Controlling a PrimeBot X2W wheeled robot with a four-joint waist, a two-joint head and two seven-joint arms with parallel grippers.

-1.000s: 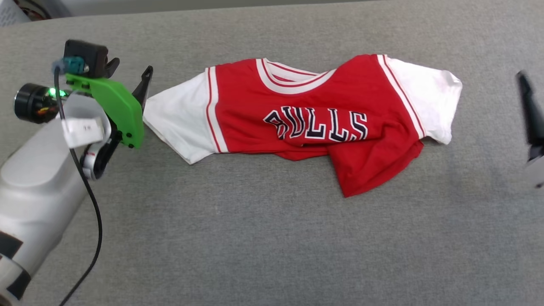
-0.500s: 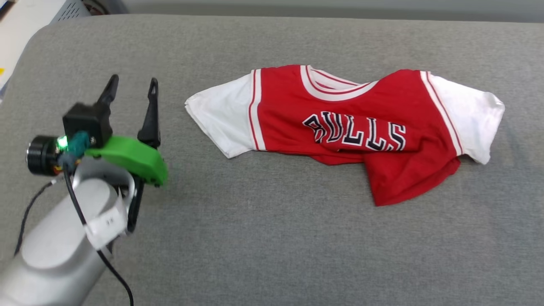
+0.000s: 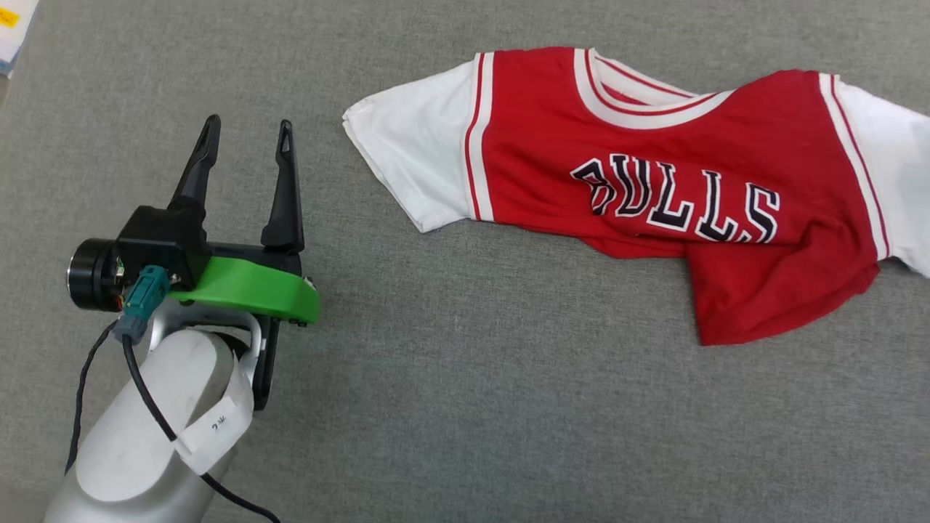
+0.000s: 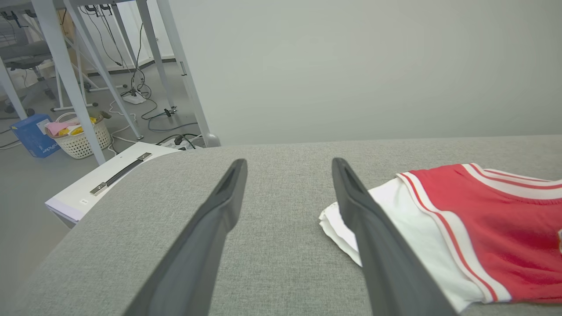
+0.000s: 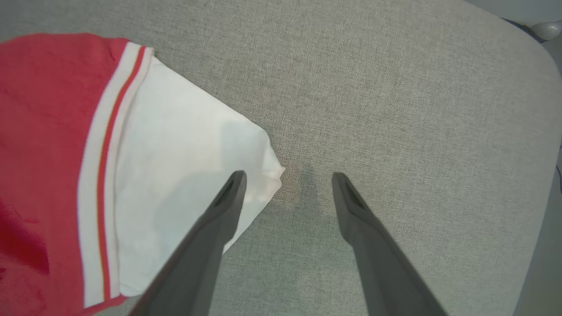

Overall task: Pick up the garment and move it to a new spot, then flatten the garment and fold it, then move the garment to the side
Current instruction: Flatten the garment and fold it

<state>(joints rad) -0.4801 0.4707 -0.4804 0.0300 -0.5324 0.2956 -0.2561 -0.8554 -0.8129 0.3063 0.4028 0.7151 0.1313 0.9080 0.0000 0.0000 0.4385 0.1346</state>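
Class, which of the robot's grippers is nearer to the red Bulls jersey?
Right. The right gripper hovers open over the tip of one white sleeve of the Bulls jersey. The left gripper, also open, stands off the other sleeve, grey surface between.

garment (image 3: 538,123): one, on the worktop (image 3: 465,407)
sleeves (image 3: 414,167): two, white
grippers: two, left gripper (image 3: 248,123) and right gripper (image 5: 288,174)
fingers (image 3: 283,189): two per gripper
basket (image 4: 81,140): one, on the floor
blue box (image 4: 33,138): one, beside the basket
white case (image 4: 109,175): one, by a rounded worktop corner
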